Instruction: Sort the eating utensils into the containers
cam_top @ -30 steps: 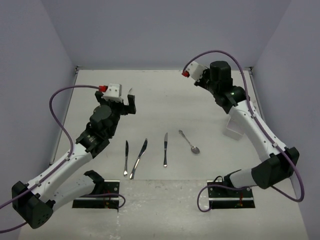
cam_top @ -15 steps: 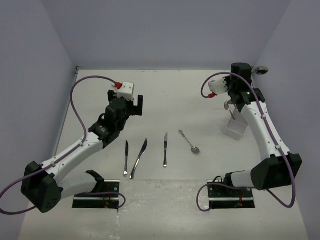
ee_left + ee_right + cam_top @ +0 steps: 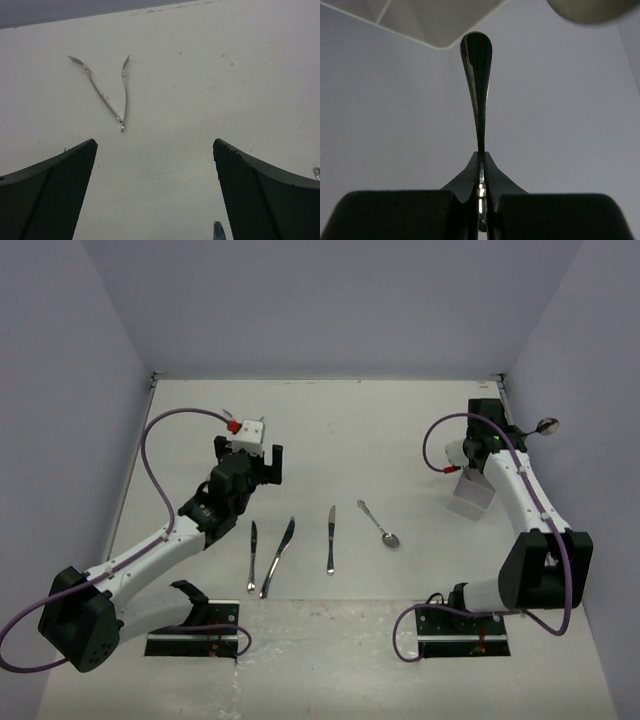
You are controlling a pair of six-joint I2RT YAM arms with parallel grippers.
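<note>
My right gripper point(image 3: 510, 432) is shut on a silver spoon; its bowl point(image 3: 547, 425) sticks out to the right. In the right wrist view the fingers point(image 3: 481, 156) pinch the spoon's handle point(image 3: 476, 75) edge-on, below a corner of the pale translucent container point(image 3: 435, 22). The container point(image 3: 470, 498) stands on the table just near-left of that gripper. My left gripper point(image 3: 262, 462) is open and empty above the table point(image 3: 155, 150). Two forks point(image 3: 100, 90) lie in a V ahead of it. Three knives point(image 3: 252, 555), point(image 3: 278, 555), point(image 3: 330, 538) and a spoon point(image 3: 380, 524) lie mid-table.
Grey walls close the table at the back and both sides. Both arm bases and their black mounting plates point(image 3: 196, 640) sit at the near edge. A knife tip point(image 3: 218, 230) shows just inside my left gripper's right finger.
My right arm has swung right and nearer with the spoon, ending beside the container. My left gripper has come down a little and stayed open.
</note>
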